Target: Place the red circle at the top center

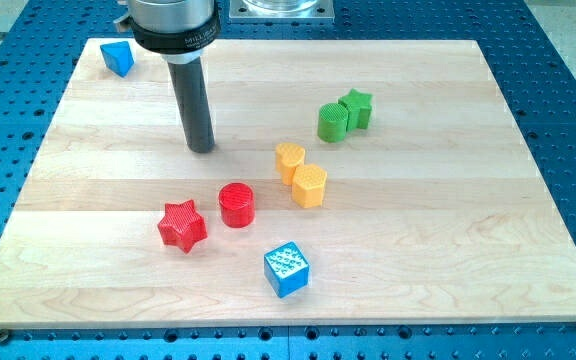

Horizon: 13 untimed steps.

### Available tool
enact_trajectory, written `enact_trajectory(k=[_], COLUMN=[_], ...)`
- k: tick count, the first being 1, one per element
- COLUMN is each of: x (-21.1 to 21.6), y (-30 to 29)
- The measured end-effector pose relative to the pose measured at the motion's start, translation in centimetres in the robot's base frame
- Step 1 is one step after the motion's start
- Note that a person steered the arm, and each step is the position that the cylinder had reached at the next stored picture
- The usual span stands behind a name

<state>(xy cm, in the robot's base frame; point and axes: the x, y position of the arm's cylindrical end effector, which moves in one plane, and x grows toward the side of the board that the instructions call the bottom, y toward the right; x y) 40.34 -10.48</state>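
The red circle (236,204) lies on the wooden board (448,200) a little below and left of the board's middle. A red star (182,225) sits just to its left. My tip (201,148) rests on the board above and slightly left of the red circle, about a block's width of bare wood away from it. The rod rises from the tip to the dark collar at the view's top.
Two yellow blocks (290,160) (309,185) touch each other right of the red circle. A green circle (333,122) and green star (356,107) sit at upper right. A blue cube (287,269) lies below; a blue block (118,58) is at the top left corner.
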Motion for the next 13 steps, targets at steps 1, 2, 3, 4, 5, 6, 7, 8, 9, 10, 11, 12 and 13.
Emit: enact_trajectory(k=[1, 2, 3, 4, 5, 6, 7, 8, 9, 10, 11, 12, 13], x=[0.0, 0.0, 0.0, 1.5, 5.2, 10.4, 12.8, 13.3, 14.9, 8.7, 3.9, 8.5, 7.2], y=[0.0, 0.4, 1.2, 4.2, 8.6, 9.0, 9.7, 7.1, 4.0, 6.7, 5.1, 6.9, 9.6])
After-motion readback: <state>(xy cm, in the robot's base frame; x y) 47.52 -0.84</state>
